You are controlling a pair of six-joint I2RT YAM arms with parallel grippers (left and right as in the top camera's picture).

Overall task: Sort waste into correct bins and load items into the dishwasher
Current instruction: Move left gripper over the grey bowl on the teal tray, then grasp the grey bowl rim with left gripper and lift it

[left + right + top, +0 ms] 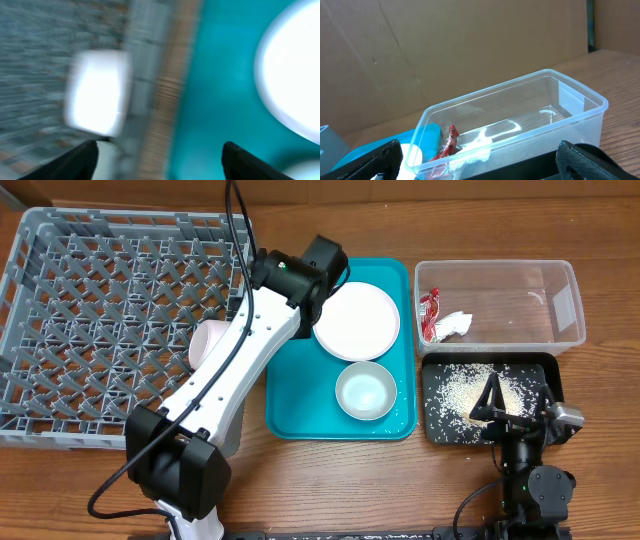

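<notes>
One grey dish rack (100, 320) fills the left, with one small white bowl (208, 342) at its right edge, tilt unclear. One teal tray (290, 395) holds one white plate (357, 320) far and one white bowl (365, 392) near. On the right, one clear tub (520, 305) lies lengthwise left to right, holding one red wrapper (430, 315) and one tissue (455, 325). Nearer, one black tray (440, 430) holds rice grains (465, 385). The left gripper (160, 145) and right gripper (490, 402) both gape wide, empty.

A wooden table (300, 480) carried four things: a grey rack (100, 330) at the left, a teal tray (300, 400) beside it (a strip of bare wood between), a clear tub (565, 300) at the right, and a black tray (432, 432) close against the tub's near side.
</notes>
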